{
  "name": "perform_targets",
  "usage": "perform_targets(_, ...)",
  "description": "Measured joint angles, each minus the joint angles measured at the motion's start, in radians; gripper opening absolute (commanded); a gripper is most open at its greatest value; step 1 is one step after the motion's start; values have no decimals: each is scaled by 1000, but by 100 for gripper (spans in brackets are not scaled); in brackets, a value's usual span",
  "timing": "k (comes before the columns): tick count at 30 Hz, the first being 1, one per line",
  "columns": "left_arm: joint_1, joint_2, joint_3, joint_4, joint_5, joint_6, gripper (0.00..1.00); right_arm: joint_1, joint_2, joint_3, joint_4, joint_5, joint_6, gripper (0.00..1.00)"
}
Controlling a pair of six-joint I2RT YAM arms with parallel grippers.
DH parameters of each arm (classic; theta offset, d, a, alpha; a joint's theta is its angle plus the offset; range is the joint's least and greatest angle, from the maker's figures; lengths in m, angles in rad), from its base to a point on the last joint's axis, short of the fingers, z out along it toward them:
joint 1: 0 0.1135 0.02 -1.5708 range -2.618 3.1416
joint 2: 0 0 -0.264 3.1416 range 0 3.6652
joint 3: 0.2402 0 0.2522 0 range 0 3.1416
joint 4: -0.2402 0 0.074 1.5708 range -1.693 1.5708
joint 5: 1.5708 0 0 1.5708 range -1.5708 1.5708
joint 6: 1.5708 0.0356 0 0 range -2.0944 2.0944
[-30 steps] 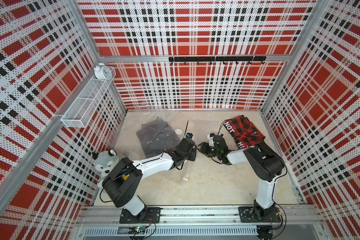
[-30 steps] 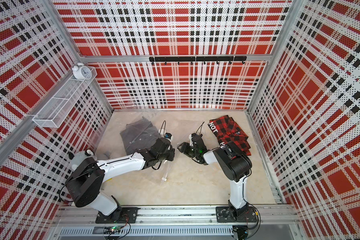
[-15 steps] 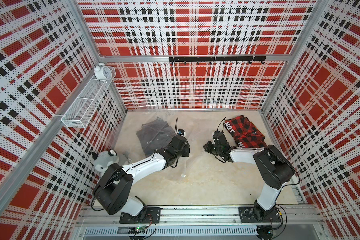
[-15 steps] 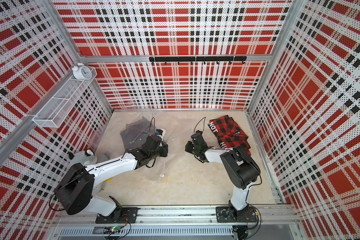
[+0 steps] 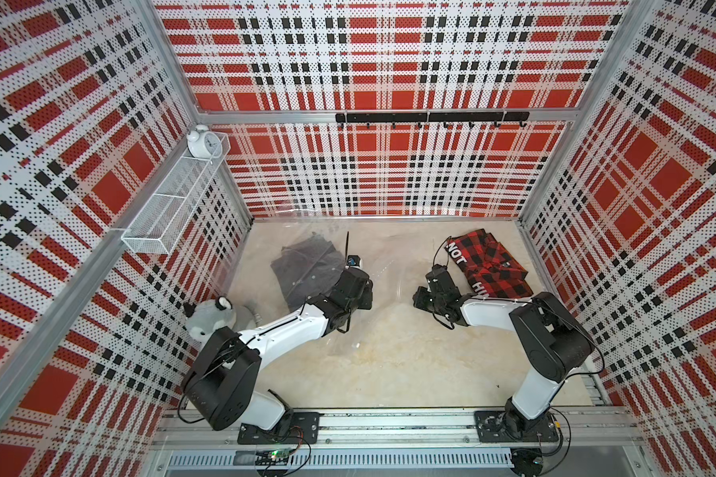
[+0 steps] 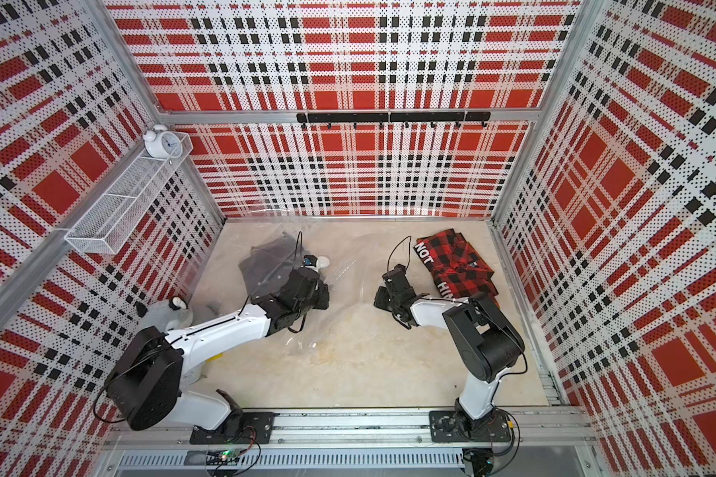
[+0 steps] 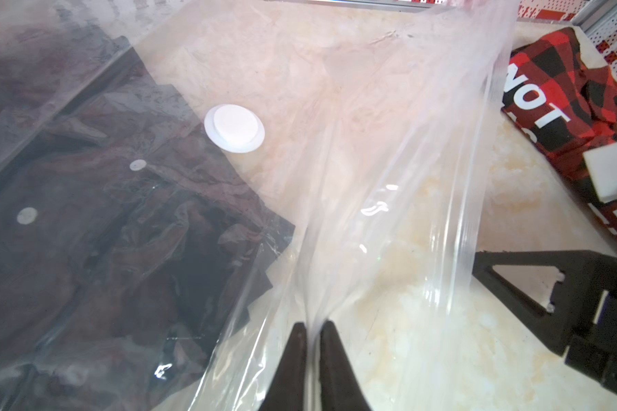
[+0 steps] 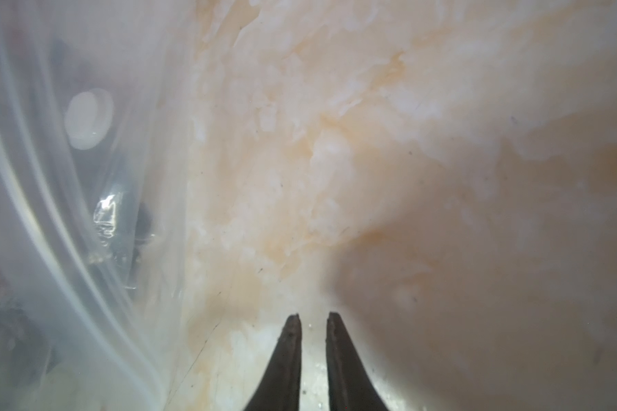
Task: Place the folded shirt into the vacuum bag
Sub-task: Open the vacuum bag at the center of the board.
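Drawn apart since a second ago: left gripper [image 7: 312, 325] now at the edge of the dark grey shirt [image 5: 306, 268], right gripper [image 8: 312, 316] now just beside the red-and-black plaid shirt [image 5: 488, 264].

Left gripper: clamped on a gathered pleat of the vacuum bag [image 7: 389, 160], fingertips almost meeting on the film.

Right gripper: fingertips a narrow slit apart, low over the tabletop [image 8: 442, 142]. Film between them or not: cannot tell.

Vacuum bag: clear, crinkled, glossy with highlights. Spread on the tabletop between the two shirts and lying over the dark one. Pulled into taut ridges fanning out from the left pinch. Round white valve disc [image 7: 234, 128] on the film, just beside the dark shirt's corner. Parallel-ridged zip track [image 7: 478, 170] along the raised edge.

Plaid shirt: folded, outside the bag, white lettering uppermost.
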Motion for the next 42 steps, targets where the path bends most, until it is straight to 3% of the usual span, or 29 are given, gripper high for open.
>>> perform_targets(6,-55,14,33,-6,-27,-2,51,0,-18,-9,50,-63,2,19)
perform_targets(10,-101,64,68,-9,-62,-2,58,0,-20,-9,70,-93,4,19)
perform_targets(16,-138,146,120,-37,-122,3,73,0,-25,-9,74,-104,5,32)
perform_targets(21,-193,190,154,-51,-164,11,84,-5,-52,-27,71,-97,4,35)
perform_targets(28,-299,360,274,-117,-262,31,88,-41,-123,-91,52,-92,3,41)
perform_targets(33,-315,462,309,-156,-276,50,88,-78,-143,-136,58,-97,5,46)
perform_targets(37,-303,493,309,-166,-257,66,81,-88,-143,-159,60,-102,5,49)
perform_targets(42,-269,494,307,-151,-207,74,59,-88,-142,-160,85,-124,8,52)
